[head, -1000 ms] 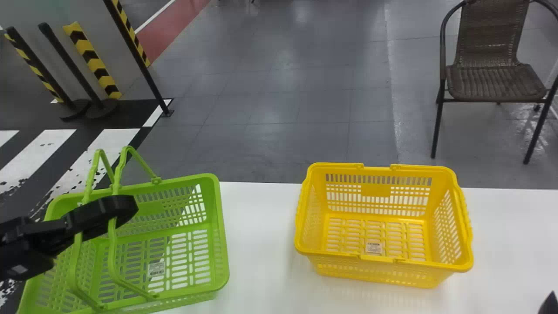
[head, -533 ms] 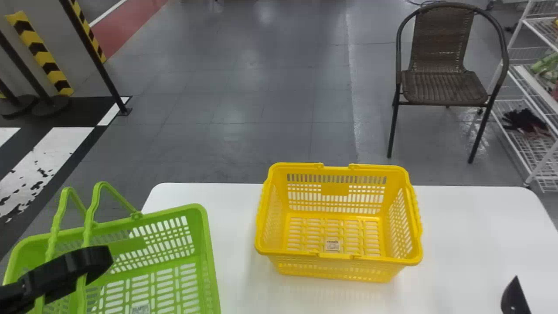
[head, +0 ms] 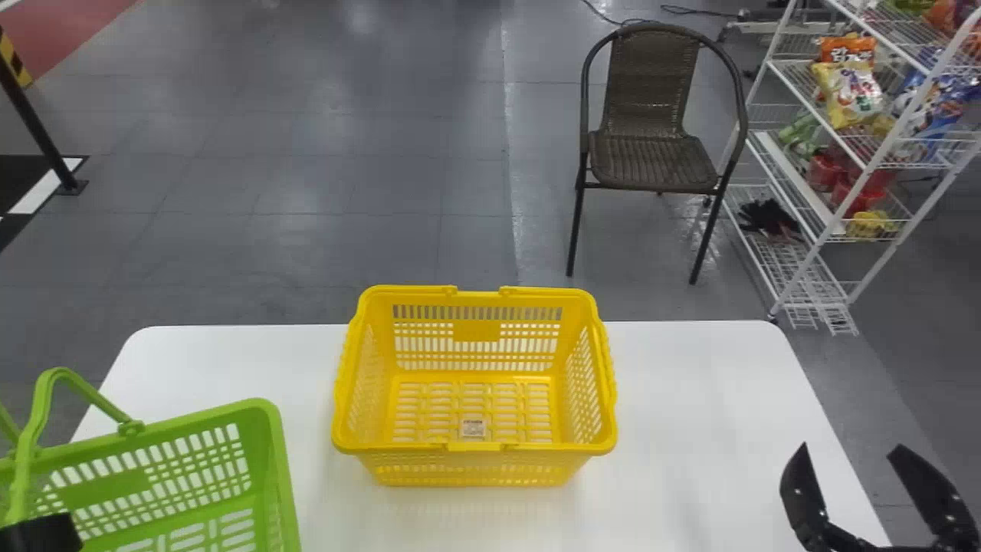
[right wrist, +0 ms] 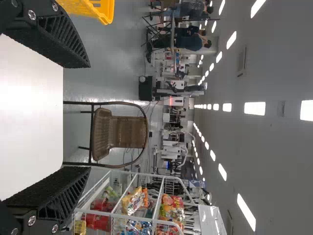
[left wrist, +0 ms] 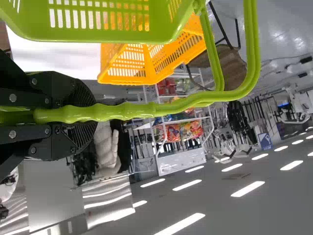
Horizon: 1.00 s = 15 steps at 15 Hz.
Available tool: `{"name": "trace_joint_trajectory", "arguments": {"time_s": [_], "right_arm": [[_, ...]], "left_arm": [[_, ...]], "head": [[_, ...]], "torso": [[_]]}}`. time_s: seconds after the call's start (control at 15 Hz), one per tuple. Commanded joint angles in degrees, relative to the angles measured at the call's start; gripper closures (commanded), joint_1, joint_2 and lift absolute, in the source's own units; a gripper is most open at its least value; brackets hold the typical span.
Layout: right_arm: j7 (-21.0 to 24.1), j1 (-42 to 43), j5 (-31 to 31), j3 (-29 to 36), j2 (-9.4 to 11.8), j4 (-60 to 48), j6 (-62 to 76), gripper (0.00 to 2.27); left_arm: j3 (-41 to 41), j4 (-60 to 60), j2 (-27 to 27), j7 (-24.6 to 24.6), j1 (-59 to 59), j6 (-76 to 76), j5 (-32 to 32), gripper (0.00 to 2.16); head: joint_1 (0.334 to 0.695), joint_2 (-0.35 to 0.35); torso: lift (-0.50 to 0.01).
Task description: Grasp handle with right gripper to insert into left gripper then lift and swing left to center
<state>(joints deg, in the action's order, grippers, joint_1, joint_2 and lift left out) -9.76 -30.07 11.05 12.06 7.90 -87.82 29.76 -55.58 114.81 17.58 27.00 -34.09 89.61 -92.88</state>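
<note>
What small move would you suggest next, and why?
I'd probably raise the left gripper slightly before swinging it toward center: it is closed around the green handle, while the yellow basket stands centrally, to the right of the green basket. The right gripper is open, off to the right.
</note>
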Motion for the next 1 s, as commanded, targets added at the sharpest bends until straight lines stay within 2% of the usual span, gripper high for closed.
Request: {"name": "trace_joint_trajectory", "arguments": {"time_s": [0.0, 0.13, 0.2, 0.67, 0.93], "right_arm": [[0.00, 0.28, 0.02, 0.07, 0.01, 0.64, 0.16, 0.06], [0.00, 0.36, 0.02, 0.07, 0.01, 0.72, 0.16, 0.06], [0.00, 0.45, 0.02, 0.15, 0.01, 0.72, 0.16, 0.06], [0.00, 0.36, 0.02, 0.86, -0.07, 0.55, -0.02, 0.06], [0.00, 0.19, 0.02, 1.03, -0.07, -0.59, -0.37, 0.06]], "left_arm": [[1.79, 3.23, -1.68, -0.46, -2.12, 0.42, -1.34, 1.88], [4.51, 5.34, -3.26, -1.07, -3.26, 0.42, -1.69, 1.88], [5.92, 6.21, -4.05, -1.25, -3.61, 0.42, -1.96, 1.88], [18.66, 10.78, -8.36, -4.41, -3.35, 0.42, -1.69, 1.88], [24.64, 10.61, -10.99, -4.50, -1.07, 0.42, 0.86, 1.89]], "head": [[0.695, -0.094], [0.695, -0.129], [0.695, -0.173], [0.695, -0.350], [0.695, -0.350]], "torso": [[0.000], [0.000], [0.000], [0.000], [0.000]]}}
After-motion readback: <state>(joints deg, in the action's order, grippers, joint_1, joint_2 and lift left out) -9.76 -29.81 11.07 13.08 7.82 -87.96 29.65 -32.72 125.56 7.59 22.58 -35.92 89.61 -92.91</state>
